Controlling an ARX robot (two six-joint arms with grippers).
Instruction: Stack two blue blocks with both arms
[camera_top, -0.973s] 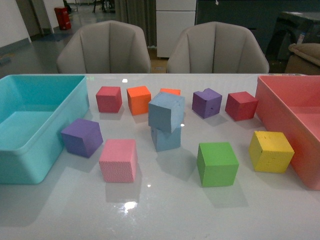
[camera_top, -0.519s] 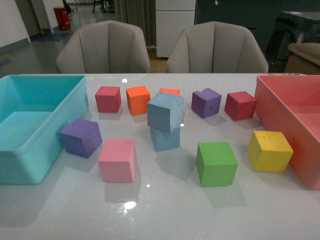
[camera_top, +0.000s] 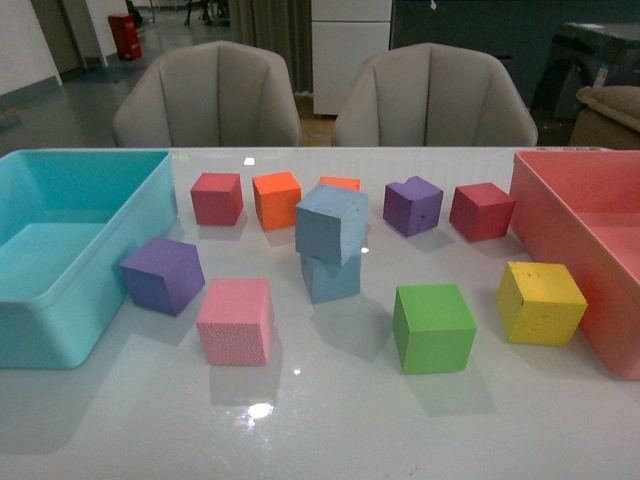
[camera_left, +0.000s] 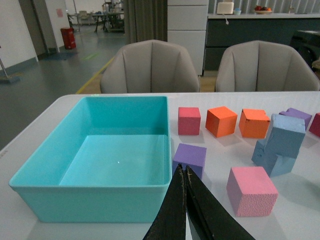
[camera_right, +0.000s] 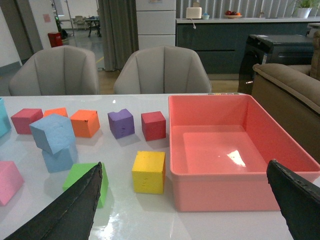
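Observation:
Two pale blue blocks stand stacked mid-table: the upper blue block sits skewed and tilted on the lower blue block. The same stack shows in the left wrist view, upper on lower, and in the right wrist view, upper on lower. Neither arm appears in the front view. My left gripper is shut and empty, held high above the table. My right gripper is wide open and empty, well back from the stack.
A turquoise bin stands at the left, a pink bin at the right. Loose cubes surround the stack: purple, pink, green, yellow, red, orange, another purple, another red.

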